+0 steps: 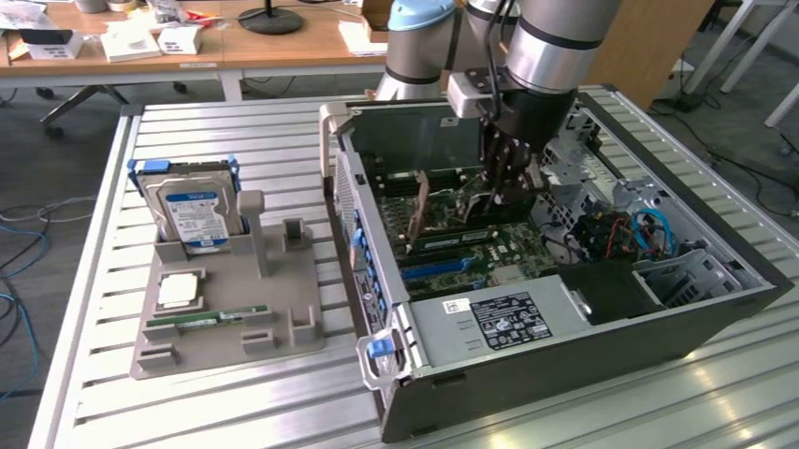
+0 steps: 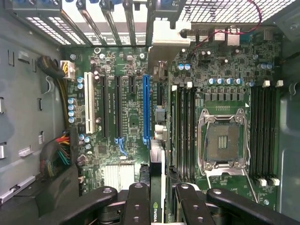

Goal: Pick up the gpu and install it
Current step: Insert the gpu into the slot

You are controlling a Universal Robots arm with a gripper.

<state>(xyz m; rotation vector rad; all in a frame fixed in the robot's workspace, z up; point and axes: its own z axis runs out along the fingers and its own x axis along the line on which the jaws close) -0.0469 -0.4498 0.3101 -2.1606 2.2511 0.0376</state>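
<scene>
Wrist view looks straight down into the case, and I see the gripper clamped on the gpu. The card sits edge-on between the two inner fingers, with a green logo on its upper edge, and runs out over the motherboard. It lies just beside the long blue slot, parallel to it, on the side toward the CPU socket. I cannot tell whether its lower edge touches the board or hangs clear of it.

Exterior view has the gripper reaching down inside the open case, over the middle of the board. It is well apart from the grey tray, where the hard drive stands and the RAM stick lies.

I judge the card light and stiff, so a pinch across its thin faces should carry it without sag. It is also fragile, with bare components on its faces and a contact edge along the bottom. The place to hold it is the flat board near the top edge, about mid-length, so it does not tip. As far as I can see, that is where the fingers grip it. The faces look smooth, so I expect the card could twist or slip in the grip if pressed off line. Any tilt would load the connector edge.
</scene>
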